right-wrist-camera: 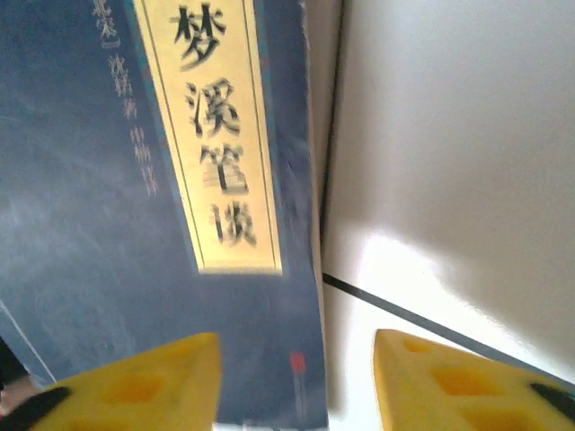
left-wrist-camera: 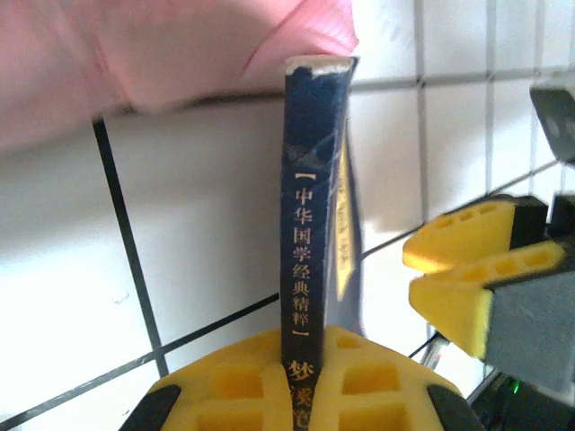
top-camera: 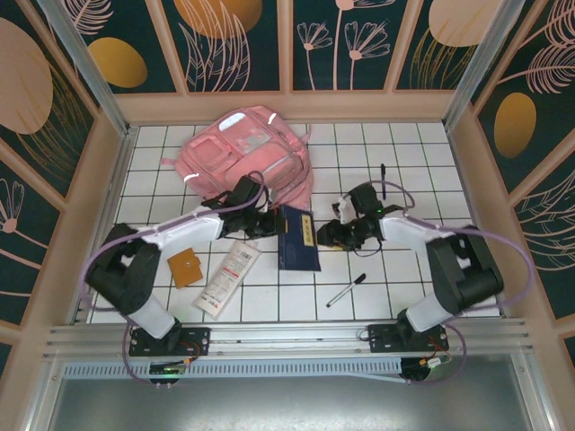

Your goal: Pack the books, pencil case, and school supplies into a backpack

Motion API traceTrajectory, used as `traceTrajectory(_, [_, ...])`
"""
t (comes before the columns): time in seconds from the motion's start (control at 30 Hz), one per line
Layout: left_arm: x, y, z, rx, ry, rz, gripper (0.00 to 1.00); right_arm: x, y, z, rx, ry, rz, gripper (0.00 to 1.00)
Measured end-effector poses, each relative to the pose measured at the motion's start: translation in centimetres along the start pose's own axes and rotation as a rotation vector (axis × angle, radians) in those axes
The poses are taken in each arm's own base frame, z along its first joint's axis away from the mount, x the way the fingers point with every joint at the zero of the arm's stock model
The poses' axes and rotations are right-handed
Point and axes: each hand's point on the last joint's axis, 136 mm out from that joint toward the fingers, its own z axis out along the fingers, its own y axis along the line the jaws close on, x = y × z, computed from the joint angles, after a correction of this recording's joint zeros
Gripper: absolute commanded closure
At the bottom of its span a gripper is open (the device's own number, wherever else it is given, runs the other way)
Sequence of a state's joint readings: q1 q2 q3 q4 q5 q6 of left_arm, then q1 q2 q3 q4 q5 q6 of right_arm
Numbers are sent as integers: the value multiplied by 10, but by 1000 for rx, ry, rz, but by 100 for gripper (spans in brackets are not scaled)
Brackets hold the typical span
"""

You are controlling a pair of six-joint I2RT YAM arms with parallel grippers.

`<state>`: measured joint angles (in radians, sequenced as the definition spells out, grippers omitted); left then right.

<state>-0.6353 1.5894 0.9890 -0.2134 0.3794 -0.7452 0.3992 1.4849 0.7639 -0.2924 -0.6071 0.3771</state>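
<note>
Gripping the book now, Sam, which arm?
Left, Jo: the left gripper is pinched tight across its spine end. The right gripper stands parted at its edge, holding nothing.
Where's it sitting?
Between both grippers, far end right at the backpack.
Handling?
Thin and light, probably floppy. Gripping by the spine looks stiffest.

Right end effector with jaws parted, 2 yellow fingertips well apart along the bottom edge. Behind the left one, a thin navy-blue rectangular book with a cream label strip bearing 4 large black characters. Between the fingertips, the book's right edge and bare white tabletop, crossed by 1 dark grid line.
</note>
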Motion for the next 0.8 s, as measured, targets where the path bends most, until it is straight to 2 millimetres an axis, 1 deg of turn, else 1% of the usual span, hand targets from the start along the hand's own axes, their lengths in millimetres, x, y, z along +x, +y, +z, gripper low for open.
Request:
traceTrajectory(0.03, [-9, -8, -12, 4, -50, 2, 100, -9, 6, -13, -16, -51, 17, 28])
traceTrajectory(0.07, [-19, -17, -25, 14, -104, 0, 100, -18, 12, -28, -33, -108, 38, 21])
traceTrajectory(0.13, [-35, -32, -48, 41, -198, -18, 100, -31, 24, -54, -68, -200, 81, 9])
traceTrajectory(0.17, [-43, -41, -60, 65, -244, -33, 100, -35, 32, -64, -93, -231, 101, 4])
traceTrajectory(0.2, [-50, -49, -70, 90, -284, -47, 100, -37, 42, -72, -126, -253, 122, 1])
traceTrajectory(0.3, [-70, -73, -92, 170, -372, -104, 100, -38, 71, -88, -236, -291, 207, 1])
traceTrajectory(0.37, [-81, -84, -100, 218, -411, -143, 100, -33, 86, -92, -306, -300, 288, 1])
traceTrajectory(0.43, [-88, -91, -105, 258, -436, -183, 100, -28, 97, -93, -366, -294, 386, 1])
traceTrajectory(0.53, [-94, -97, -108, 296, -456, -241, 100, -31, 108, -94, -453, -297, 511, 1])
traceTrajectory(0.67, [-100, -105, -108, 364, -457, -321, 100, -47, 125, -95, -541, -310, 614, 2])
traceTrajectory(0.73, [-99, -108, -106, 423, -444, -373, 100, -57, 132, -93, -574, -316, 657, 5])
traceTrajectory(0.8, [-96, -107, -102, 458, -424, -420, 100, -65, 138, -90, -606, -322, 699, 10])
